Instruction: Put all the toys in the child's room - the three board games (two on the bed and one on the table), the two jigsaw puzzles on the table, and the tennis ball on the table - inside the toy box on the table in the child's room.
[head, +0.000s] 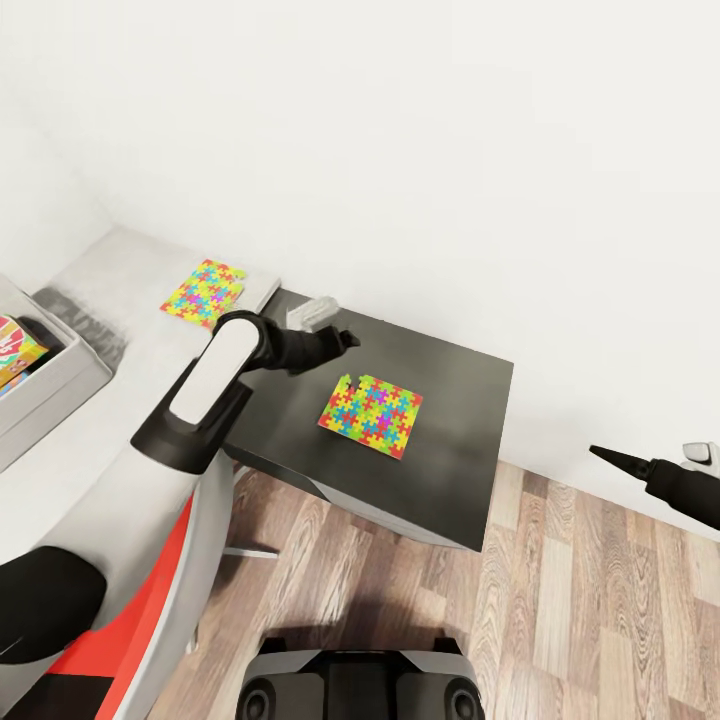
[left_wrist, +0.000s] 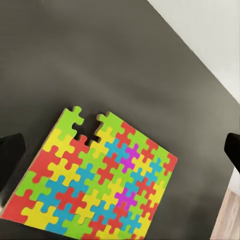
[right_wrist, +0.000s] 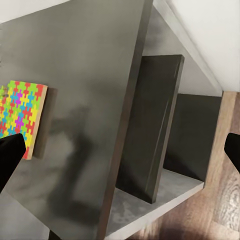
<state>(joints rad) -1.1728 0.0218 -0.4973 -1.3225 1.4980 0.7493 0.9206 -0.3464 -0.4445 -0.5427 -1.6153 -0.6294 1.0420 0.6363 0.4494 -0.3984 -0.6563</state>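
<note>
A pale grey toy box (head: 60, 385) sits far left of the left gripper (head: 335, 335). That gripper, fingers spread and empty, hovers just above a jigsaw puzzle (head: 371, 414) on the table's dark wing (head: 450, 420). A second puzzle (head: 204, 292) lies behind-left. The right gripper (head: 610, 457), well right, hangs released.

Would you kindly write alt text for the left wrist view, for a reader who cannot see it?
A multicoloured jigsaw puzzle lies flat on the dark grey table wing, one piece missing from an edge. The open left pincer hangs over it, a dark fingertip at each side of the frame. White wall and a strip of wood floor show beyond the wing.
</note>
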